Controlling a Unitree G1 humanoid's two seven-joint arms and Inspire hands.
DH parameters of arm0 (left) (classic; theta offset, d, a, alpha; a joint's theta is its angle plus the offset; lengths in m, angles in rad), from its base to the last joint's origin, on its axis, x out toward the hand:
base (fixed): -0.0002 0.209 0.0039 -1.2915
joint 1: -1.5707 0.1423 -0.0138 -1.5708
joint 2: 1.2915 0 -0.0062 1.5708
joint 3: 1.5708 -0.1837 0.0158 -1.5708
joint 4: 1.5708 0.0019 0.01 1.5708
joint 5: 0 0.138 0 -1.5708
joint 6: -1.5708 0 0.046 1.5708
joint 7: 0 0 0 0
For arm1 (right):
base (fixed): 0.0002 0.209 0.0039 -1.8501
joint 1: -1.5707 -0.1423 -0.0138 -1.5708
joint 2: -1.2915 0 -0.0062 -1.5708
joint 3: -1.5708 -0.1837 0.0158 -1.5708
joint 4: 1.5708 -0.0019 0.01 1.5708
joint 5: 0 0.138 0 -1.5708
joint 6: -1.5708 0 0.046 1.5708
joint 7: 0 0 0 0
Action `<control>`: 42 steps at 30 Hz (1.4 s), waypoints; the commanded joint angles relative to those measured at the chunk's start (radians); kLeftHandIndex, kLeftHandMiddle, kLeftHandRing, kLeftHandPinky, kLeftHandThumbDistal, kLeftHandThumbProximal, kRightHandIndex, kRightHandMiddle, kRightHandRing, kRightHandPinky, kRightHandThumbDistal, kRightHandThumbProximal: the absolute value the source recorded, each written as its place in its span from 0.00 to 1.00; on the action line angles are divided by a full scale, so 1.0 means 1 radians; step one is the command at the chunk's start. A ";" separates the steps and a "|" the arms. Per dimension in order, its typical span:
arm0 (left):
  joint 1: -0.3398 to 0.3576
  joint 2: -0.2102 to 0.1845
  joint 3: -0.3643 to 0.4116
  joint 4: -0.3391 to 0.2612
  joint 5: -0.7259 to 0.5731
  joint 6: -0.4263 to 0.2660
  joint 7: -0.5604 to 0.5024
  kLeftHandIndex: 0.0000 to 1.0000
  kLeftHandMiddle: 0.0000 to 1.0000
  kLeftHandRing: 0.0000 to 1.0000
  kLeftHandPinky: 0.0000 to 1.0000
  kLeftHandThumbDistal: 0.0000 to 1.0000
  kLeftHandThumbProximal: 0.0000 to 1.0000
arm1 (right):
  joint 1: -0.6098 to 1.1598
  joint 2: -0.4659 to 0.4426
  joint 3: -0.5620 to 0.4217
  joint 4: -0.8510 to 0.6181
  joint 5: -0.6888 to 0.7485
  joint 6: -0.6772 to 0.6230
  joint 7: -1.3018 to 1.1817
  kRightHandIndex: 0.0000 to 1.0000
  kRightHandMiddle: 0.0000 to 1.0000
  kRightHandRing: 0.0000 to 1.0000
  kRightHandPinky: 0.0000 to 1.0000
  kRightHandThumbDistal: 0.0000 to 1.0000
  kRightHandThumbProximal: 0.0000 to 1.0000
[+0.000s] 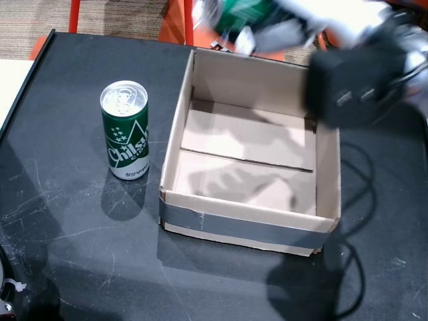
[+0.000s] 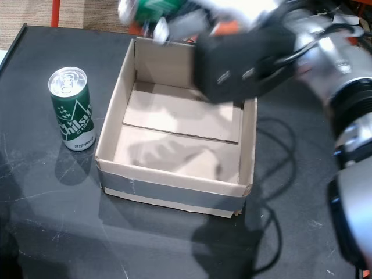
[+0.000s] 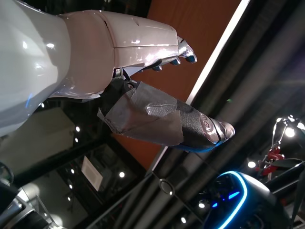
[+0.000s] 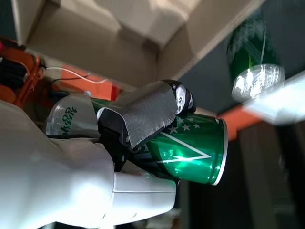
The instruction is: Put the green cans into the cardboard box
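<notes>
Right hand (image 4: 119, 157) clamped on a green can (image 4: 190, 148), held above the far rim of the cardboard box (image 1: 200, 224) (blurred in both head views). Thumb wrapped in grey tape (image 4: 138, 117) lies across the can's side. Box interior bare. A second green can (image 1: 125, 130) stands upright on the black worktop (image 1: 67, 234), just left of the box, not touching it. Left hand (image 3: 143, 45) holds nothing, fingers apart, seen against the ceiling.
</notes>
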 commanded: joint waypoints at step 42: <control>0.045 -0.014 -0.048 -0.056 0.030 -0.056 0.038 0.90 0.95 1.00 1.00 0.77 0.67 | 0.119 -0.051 -0.004 0.038 0.082 0.212 0.276 0.53 0.52 0.53 0.31 0.74 0.30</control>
